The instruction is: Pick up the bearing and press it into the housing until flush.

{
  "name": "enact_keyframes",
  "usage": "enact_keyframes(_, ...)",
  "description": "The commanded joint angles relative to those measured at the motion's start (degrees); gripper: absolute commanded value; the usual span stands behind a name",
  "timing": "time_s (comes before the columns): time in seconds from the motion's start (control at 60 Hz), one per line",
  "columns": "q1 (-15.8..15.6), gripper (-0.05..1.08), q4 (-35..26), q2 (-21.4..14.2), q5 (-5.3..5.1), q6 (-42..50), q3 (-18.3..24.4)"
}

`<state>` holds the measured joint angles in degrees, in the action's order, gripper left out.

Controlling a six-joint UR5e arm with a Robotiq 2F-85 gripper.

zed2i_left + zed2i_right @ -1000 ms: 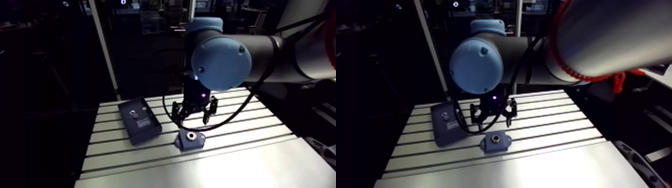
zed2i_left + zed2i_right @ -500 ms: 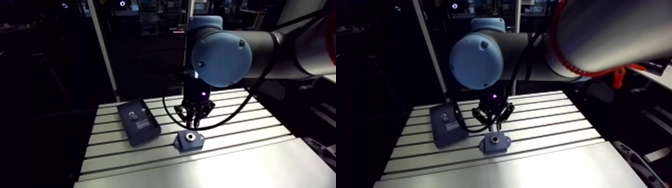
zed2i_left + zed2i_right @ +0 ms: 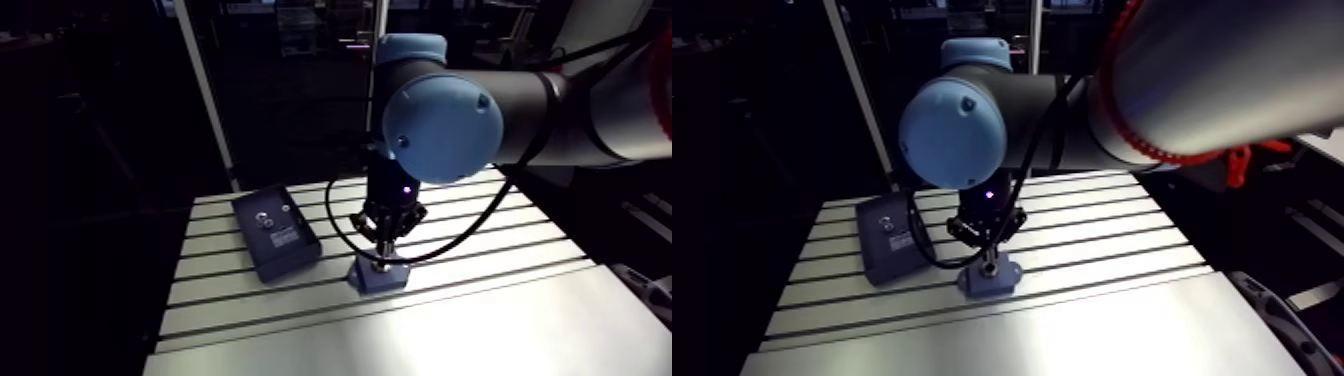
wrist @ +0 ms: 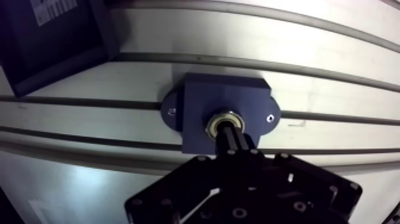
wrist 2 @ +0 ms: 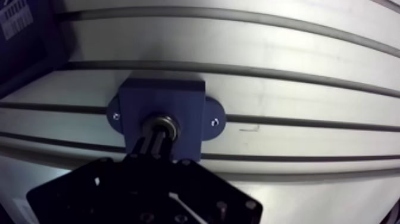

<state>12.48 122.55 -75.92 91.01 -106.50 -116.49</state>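
The silver ring bearing (image 4: 225, 123) is seemingly being pressed into the dark-blue flanged housing (image 4: 205, 98) by the closed, empty black gripper (image 4: 230, 136) — a straight push until flush is needed.

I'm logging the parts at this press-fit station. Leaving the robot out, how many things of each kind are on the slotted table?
Blue housing: 1
Bearing, seated in the housing: 1
Dark box with a label: 1
Total: 3, plus the small metal rings in the box
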Motion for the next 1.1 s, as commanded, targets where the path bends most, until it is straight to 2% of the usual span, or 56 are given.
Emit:
enact_keyframes(0.017, 0.01, 1.07, 0.63, 0.82, 0.0, -0.07, -0.28)
enact_keyframes(0.517, 0.0, 1.07, 0.79, 0.82, 0.0, -0.25, -1.16)
enact_keyframes(0.683, 0.02, 1.07, 3.48, 0.91, -0.09, -0.42, -1.67)
enact_keyframes(1.1, 0.01, 1.07, 3.62, 1.44, -0.25, -0.34, -1.69)
